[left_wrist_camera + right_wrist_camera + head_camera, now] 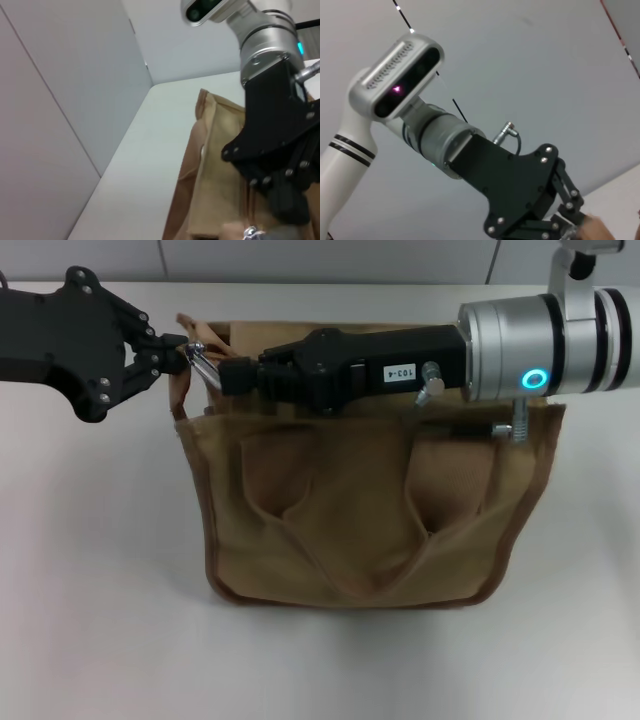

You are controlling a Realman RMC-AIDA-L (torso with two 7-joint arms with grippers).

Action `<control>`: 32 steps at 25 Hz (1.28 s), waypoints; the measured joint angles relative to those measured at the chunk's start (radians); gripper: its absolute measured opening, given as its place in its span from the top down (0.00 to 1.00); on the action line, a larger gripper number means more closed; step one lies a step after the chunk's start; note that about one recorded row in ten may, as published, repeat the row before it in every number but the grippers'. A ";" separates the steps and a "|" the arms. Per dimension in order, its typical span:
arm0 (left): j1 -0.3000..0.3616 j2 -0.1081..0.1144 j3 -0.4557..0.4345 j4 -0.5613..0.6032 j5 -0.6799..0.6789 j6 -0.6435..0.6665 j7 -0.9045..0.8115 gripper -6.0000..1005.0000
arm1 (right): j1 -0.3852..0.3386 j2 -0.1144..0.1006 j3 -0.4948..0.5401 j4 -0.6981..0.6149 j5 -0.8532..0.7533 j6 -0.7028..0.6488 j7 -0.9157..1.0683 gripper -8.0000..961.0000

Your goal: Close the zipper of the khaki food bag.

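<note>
- Khaki food bag [365,510] stands upright on the white worktop [100,590], handles hanging down its near face, brown piping along the edges.
- Left tool [180,355] is at the bag's left top corner, fingers drawn together on the upright end flap [195,332]; looks like it is pinning that end taut.
- Right tool [228,376] reaches across the bag top from the right, tip just beside the left tool. A shiny metal piece, likely the pull tab [203,366], shows right ahead of its tip. Its fingers are closed.
- Zipper line itself runs under the right arm along the bag top and is mostly hidden, so how much is closed can't be read.
- Step in hand, by my read: pull is at or close to the left end, right beside the left tool, so the run is either at its finish or at its start. Cannot say which.
- Next move calls for: a firm grip on the tab, travel straight along the teeth, left tool holding against it so the canvas doesn't bunch.
- Left wrist view: right tool's black body over the tan canvas, silver glint at its tip.
- Right wrist view: left tool and arm against a plain wall.
- Surface: smooth matte white worktop. Room: pale grey wall panels behind, seams visible.
</note>
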 joint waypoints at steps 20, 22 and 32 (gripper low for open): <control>0.000 0.000 -0.005 0.011 -0.002 -0.019 -0.024 0.96 | -0.008 -0.002 -0.032 0.000 0.058 -0.004 0.025 0.94; -0.003 0.001 -0.005 0.027 0.004 -0.017 -0.042 0.96 | 0.000 -0.002 -0.051 0.003 0.060 0.009 0.027 0.93; 0.005 0.002 -0.005 0.087 0.069 0.004 -0.066 0.96 | 0.019 0.000 -0.159 0.006 0.133 0.107 0.028 0.70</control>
